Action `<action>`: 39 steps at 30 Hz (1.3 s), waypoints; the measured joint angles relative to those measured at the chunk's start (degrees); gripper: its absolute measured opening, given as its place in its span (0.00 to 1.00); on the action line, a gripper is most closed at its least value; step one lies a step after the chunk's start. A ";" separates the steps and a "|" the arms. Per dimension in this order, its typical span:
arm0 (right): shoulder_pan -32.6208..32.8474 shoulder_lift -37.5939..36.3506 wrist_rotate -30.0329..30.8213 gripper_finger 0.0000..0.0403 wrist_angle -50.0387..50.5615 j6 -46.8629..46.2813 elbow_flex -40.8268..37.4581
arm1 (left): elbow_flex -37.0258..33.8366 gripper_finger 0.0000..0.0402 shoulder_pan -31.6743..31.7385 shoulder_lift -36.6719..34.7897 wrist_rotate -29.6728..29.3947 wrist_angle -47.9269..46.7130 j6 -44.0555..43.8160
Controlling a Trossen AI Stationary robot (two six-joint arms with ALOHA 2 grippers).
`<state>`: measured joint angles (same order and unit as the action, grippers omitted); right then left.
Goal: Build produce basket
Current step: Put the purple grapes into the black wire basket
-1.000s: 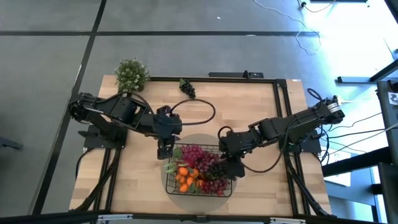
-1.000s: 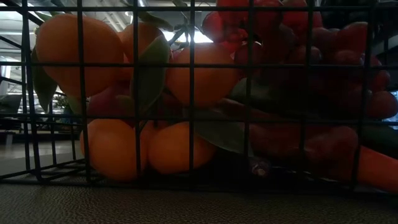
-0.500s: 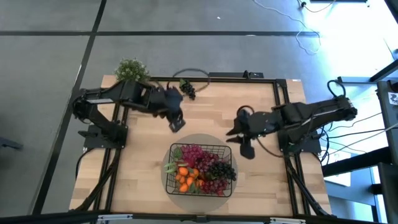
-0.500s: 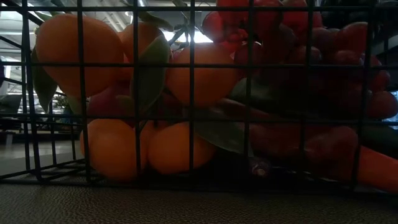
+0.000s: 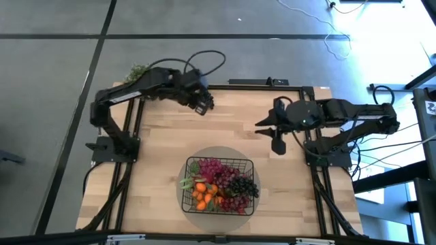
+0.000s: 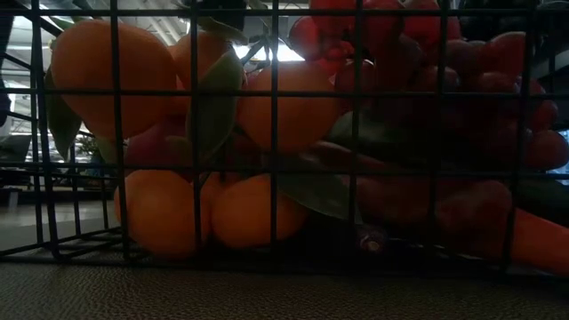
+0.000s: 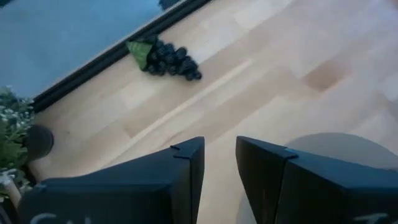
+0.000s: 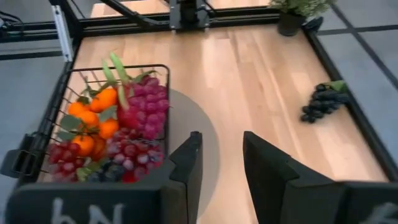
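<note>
The black wire basket (image 5: pixel 219 159) stands on a round grey mat near the table's front edge. It holds oranges (image 5: pixel 201 194), red grapes (image 5: pixel 212 169) and a dark grape bunch (image 5: pixel 242 185); the low view looks through its mesh (image 6: pixel 276 133). A black grape bunch (image 7: pixel 168 59) lies on the wood by the far edge, also in the right wrist view (image 8: pixel 323 102). My left gripper (image 7: pixel 220 162) is open and empty, over that bunch in the high view (image 5: pixel 202 103). My right gripper (image 8: pixel 222 162) is open and empty, above the table right of and beyond the basket (image 5: pixel 270 134).
A bushy potted plant (image 5: pixel 138 71) stands at the table's far left corner, close to my left arm. A black frame rail (image 5: pixel 259 84) runs along the far edge. Bare wood lies between the basket and the far edge.
My left gripper has left the basket's left rim and swung to the far edge, ending over the black grape bunch. My right gripper has drawn back from the basket's right side, up and toward the table's right and far side. The basket and its contents have stayed put.
</note>
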<state>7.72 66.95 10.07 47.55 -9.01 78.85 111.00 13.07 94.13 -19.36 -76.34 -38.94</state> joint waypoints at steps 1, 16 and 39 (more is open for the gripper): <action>-0.46 -0.32 0.00 0.25 0.34 0.49 0.00 | 0.00 0.20 0.94 1.06 0.55 0.00 0.02; -4.96 -1.17 -0.08 0.25 4.26 5.05 0.00 | -0.04 0.20 11.87 19.26 15.46 2.32 2.35; -5.33 -1.17 -0.15 0.25 4.63 5.02 0.00 | -0.04 0.20 18.41 27.27 7.43 14.21 6.56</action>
<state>2.39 65.78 9.91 52.18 -3.99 78.85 110.96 31.48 121.40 -11.93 -62.13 -32.38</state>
